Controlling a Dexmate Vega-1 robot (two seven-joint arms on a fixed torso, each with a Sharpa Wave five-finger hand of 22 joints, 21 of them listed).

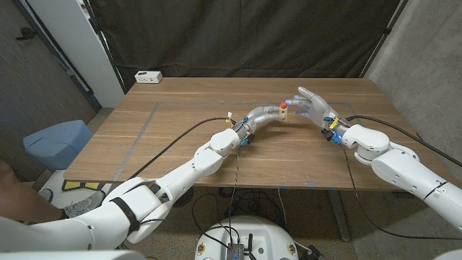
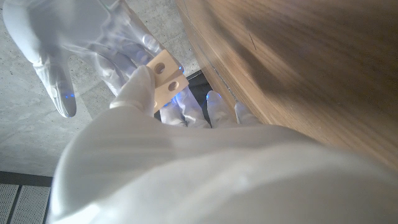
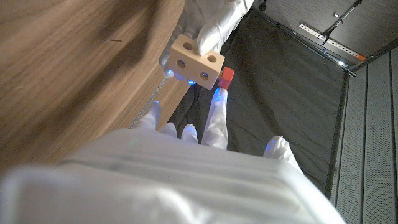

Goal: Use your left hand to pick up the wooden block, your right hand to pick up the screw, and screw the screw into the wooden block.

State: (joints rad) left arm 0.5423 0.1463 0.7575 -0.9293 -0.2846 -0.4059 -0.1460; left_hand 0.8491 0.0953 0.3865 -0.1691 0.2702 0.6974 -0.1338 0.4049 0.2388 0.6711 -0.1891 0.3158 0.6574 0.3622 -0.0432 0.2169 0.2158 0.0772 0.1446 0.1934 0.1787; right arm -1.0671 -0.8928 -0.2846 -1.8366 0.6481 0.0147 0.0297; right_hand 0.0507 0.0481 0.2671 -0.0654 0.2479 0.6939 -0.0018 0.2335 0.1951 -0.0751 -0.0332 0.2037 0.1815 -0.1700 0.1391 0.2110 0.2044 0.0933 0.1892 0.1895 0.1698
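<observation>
Your left hand (image 1: pixel 271 112) holds the wooden block (image 1: pixel 278 111) up above the middle of the tabletop (image 1: pixel 180 137), out toward its far half. In the right wrist view the block (image 3: pixel 196 61) is a pale, smooth-sanded rectangular piece with round holes drilled in the face turned to that camera, and your left fingers (image 3: pixel 211 31) pinch it from its upper side. In the left wrist view the block (image 2: pixel 166 74) shows 2 round holes and sits against your gloved thumb (image 2: pixel 138 87).

The screw (image 1: pixel 284 105) shows as a small red cube-shaped head, touching the end of the block; in the right wrist view the red head (image 3: pixel 227 76) sits at the block's corner, just beside your right fingertips (image 3: pixel 217 102). Its shank is hidden, so you cannot tell how deep it sits.

Your right hand (image 1: pixel 314 101) is raised just beside the block with its fingers spread wide and holding nothing; in the left wrist view it (image 2: pixel 74 43) shows as a smooth white glove, fingers apart.

The tabletop is brown wood with a long straight grain and a rounded edge.
</observation>
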